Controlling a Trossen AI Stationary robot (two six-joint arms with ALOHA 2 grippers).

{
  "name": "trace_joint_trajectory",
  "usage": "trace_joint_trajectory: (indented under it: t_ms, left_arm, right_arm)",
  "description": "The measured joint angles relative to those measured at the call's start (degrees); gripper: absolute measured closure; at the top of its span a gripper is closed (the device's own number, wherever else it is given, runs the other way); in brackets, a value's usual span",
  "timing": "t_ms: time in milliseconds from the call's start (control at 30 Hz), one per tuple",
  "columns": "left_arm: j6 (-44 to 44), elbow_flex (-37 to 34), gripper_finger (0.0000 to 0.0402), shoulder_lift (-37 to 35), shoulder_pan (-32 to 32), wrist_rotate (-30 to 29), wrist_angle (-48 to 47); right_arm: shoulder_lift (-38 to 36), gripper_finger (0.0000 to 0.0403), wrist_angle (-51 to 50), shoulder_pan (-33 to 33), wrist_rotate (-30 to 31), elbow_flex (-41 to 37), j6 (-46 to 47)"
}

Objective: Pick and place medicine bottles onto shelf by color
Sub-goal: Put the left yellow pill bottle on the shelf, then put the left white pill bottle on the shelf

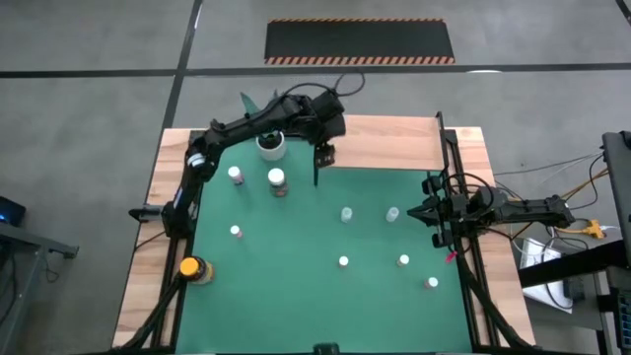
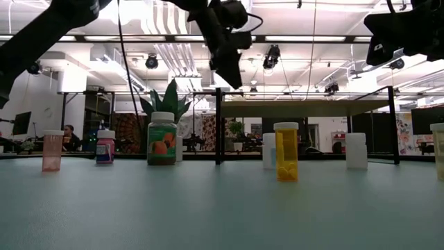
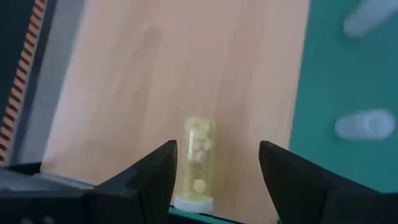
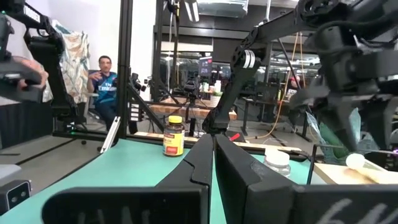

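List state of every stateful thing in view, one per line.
Left gripper: open, above the light wooden shelf board.
Greenish-clear pill bottle with white cap: capped, on the shelf, between the open fingers.
Right gripper: shut, empty, at the mat's right edge.
Amber bottle with yellow cap: upright, capped.

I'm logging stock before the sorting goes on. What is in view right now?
Light wooden shelf board: one, pale wood, far side of the table.
Yellowish clear bottle with white cap: one, on the shelf, between the left gripper's fingers, untouched.
Small white-capped bottles: eight, pink, clear or dark bodies, scattered over the mat.
Amber bottle with yellow cap: one, near-left part of the mat.
White pot with green plant: one, far left of the mat.
Green table mat: one, covering the table.
Person in blue top: one, beyond the table.
Left gripper: open, over the shelf's left end.
Right gripper: shut, at the mat's right edge.
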Motion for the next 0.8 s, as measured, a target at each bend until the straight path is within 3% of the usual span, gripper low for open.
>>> trace_joint_trajectory:
  t_ms: [267,567,800]
  left_arm:
    - [2.2,-5.9,0.0192,0.0,-0.7,-3.2,5.6]
    - [2.2,-6.4,0.0191,-0.4,-0.7,-3.4,8.1]
    - [-0.4,-6.4,0.0191,-2.3,-1.5,-12.4,10.9]
  right_arm:
    - [0.0,0.0392,0.0,0.0,0.0,0.0,0.0]
    - [0.0,0.0392,0.0,0.0,0.0,0.0,-0.1]
    - [0.0,0.0392,-0.2,0.0,0.0,0.0,-0.2]
